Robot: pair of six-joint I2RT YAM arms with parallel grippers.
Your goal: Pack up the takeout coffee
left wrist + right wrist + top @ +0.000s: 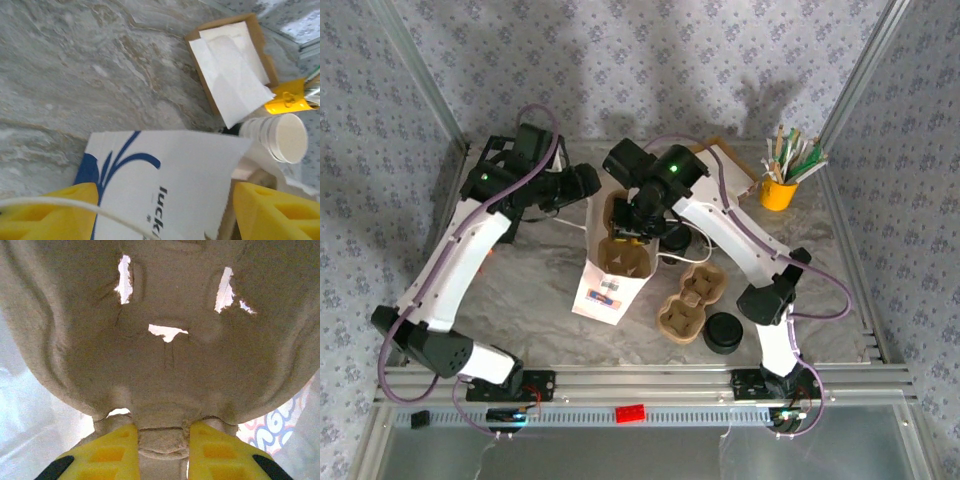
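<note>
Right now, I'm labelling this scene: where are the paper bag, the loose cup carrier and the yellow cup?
paper bag (603, 292): top external view, its printed white side.
loose cup carrier (689, 304): top external view, its middle, between wells.
yellow cup (778, 194): top external view, its side wall.

You had a rough, matt, fibrous pulp tray (160, 365), torn at its slits, pinched in your right claw (162, 442), whose fingers (110, 452) were smooth yellow plastic. Under your left claw (162, 212) the bag (190, 170) was smooth white printed paper. Beyond it the worktop (75, 65) wore a wrinkled, faintly glossy marbled sheet.

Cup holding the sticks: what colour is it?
The cup is yellow, clearest in the top external view.
</note>
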